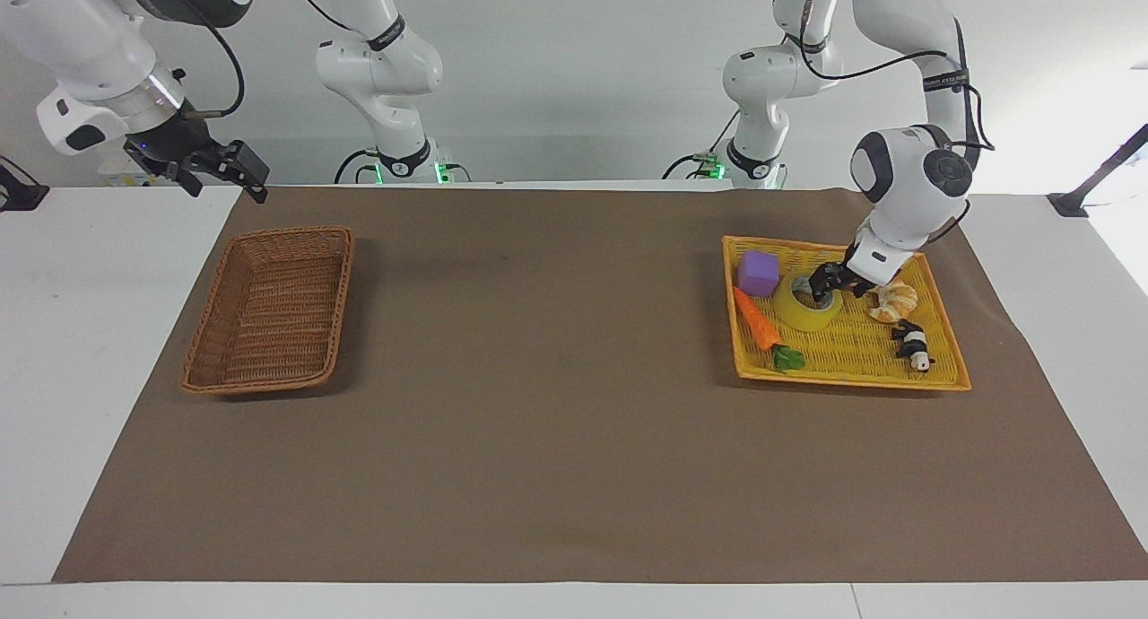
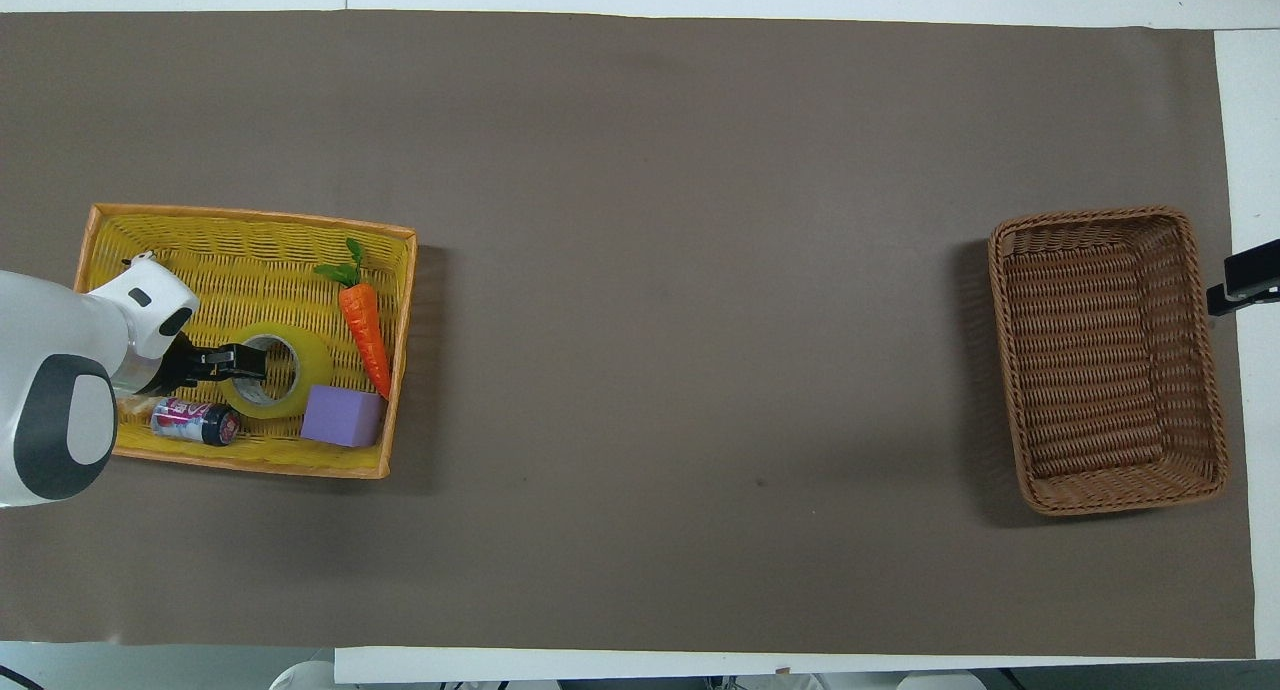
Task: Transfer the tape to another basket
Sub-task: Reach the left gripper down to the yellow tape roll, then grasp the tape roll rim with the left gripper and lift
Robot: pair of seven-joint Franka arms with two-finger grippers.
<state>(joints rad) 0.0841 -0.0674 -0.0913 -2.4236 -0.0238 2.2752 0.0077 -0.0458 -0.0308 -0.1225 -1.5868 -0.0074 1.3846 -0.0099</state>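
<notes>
The tape (image 1: 805,314) is a yellow roll lying flat in the yellow tray basket (image 1: 852,372) at the left arm's end of the table. My left gripper (image 1: 821,289) is down at the roll's rim, on the side toward the croissant, reaching into the core; in the overhead view the left gripper (image 2: 243,362) overlaps the tape (image 2: 305,378). The brown wicker basket (image 1: 343,296) stands empty at the right arm's end. My right gripper (image 1: 226,190) hangs open in the air by the table's edge next to that basket, holding nothing.
In the yellow tray lie a purple block (image 1: 759,272), a carrot (image 1: 755,321), a croissant (image 1: 894,301) and a small panda toy (image 1: 912,343). A drink can (image 2: 195,422) lies under the left arm. A brown mat (image 1: 538,422) covers the table.
</notes>
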